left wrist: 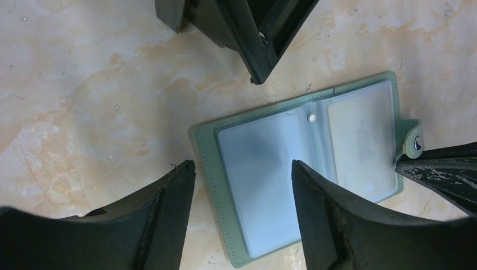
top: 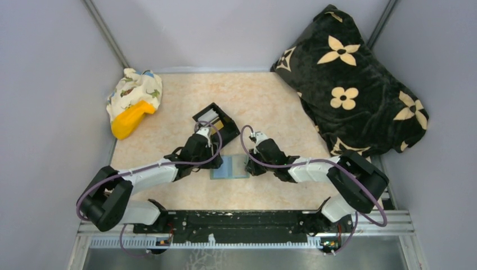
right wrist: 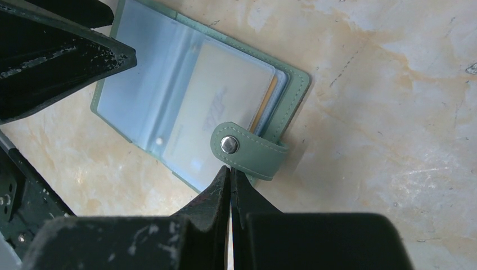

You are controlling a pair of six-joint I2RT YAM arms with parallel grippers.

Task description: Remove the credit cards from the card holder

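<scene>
Logged mounting rail (top: 242,220) nearest from above; card holder (top: 229,167) open on table (top: 169,132) just beyond, black box (top: 216,119) close behind it, blanket (top: 349,84) well apart.
Left wrist: noted left gripper (left wrist: 242,169) jaws apart above pockets (left wrist: 349,135).
Right wrist: noted right gripper (right wrist: 230,171) closed together at snap tab (right wrist: 247,151), credit cards (right wrist: 225,101) pocketed.

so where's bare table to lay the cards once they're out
Free: back centre between black box and blanket; left, by the cloth bundle; near strip in front of the card holder. Crowded around it: left gripper, right gripper.
</scene>
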